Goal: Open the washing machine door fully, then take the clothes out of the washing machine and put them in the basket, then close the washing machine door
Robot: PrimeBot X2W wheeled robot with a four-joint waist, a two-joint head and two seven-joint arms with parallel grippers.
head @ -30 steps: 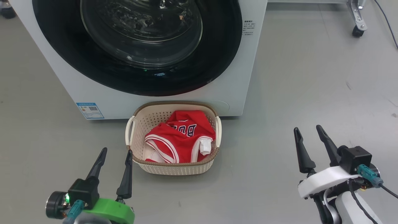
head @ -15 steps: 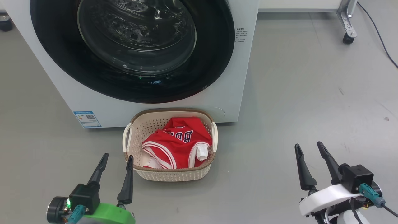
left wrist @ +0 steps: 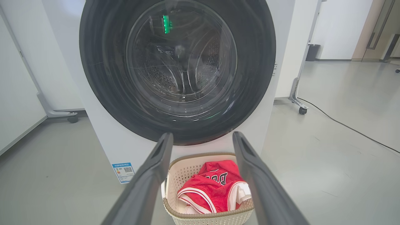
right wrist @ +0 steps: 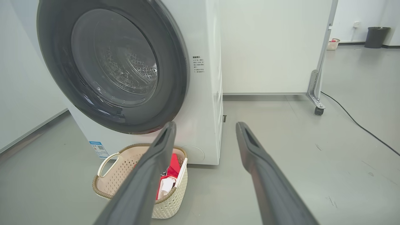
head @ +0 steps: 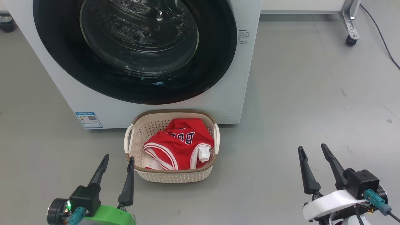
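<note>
Below, basket (head: 172, 177) on possibly scuffed floor (head: 297, 93).

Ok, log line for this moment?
door shut | clothes in basket | left hand open, empty | right hand open, empty

Reads as a lab or test bay in an office-type building, not a home laundry: the washing machine (right wrist: 212, 93) stands free on a bare grey floor (right wrist: 312, 156). White partition panels (right wrist: 268, 47) on castor feet (right wrist: 318, 110) stand just behind it on both sides, and a black cable (right wrist: 359, 125) trails over the floor to its right. Well behind it on the right are a black bin (right wrist: 376, 37) against a plain white wall (right wrist: 350, 18) and a wood-tone door (left wrist: 364, 34) with a long bar handle.
</note>
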